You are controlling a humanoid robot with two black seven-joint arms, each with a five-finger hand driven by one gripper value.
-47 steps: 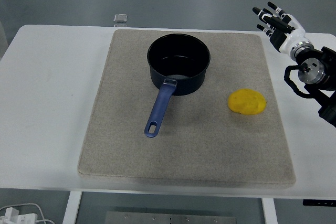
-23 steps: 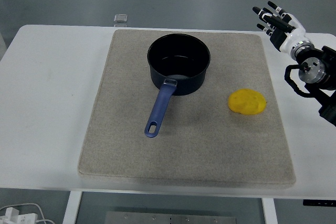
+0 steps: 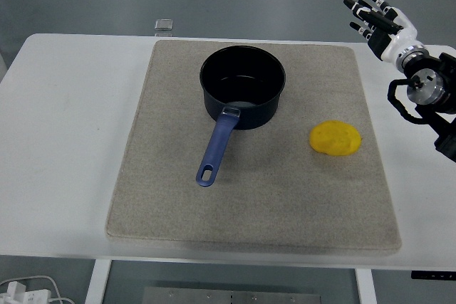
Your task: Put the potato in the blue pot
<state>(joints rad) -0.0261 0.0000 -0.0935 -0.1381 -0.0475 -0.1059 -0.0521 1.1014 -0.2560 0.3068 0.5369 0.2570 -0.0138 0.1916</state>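
A white table [image 3: 64, 140] carries a large grey-beige mat [image 3: 256, 218] that covers most of its middle. On the far half of the mat stands a dark blue pot [image 3: 242, 85], upright, with nothing visible inside it but its shiny bottom. Its blue handle [image 3: 216, 147] points toward the near edge and slightly left, lying over the mat, with a hanging hole at its end.

The potato [image 3: 335, 138], yellow and oval, lies on the mat to the right of the pot, well apart from it and close to the mat's right edge. Nothing touches it.

The right hand [image 3: 380, 21] comes in from the right edge and hangs over the far right corner of the table, beyond the mat's corner. Its fingers [image 3: 358, 13] are spread and released, pointing up and to the left, holding nothing. The hand is well apart from both the potato and the pot.

A small clear square object [image 3: 164, 25] sits at the table's far edge, just beyond the mat. White cables [image 3: 28, 291] show below the table at the lower left.
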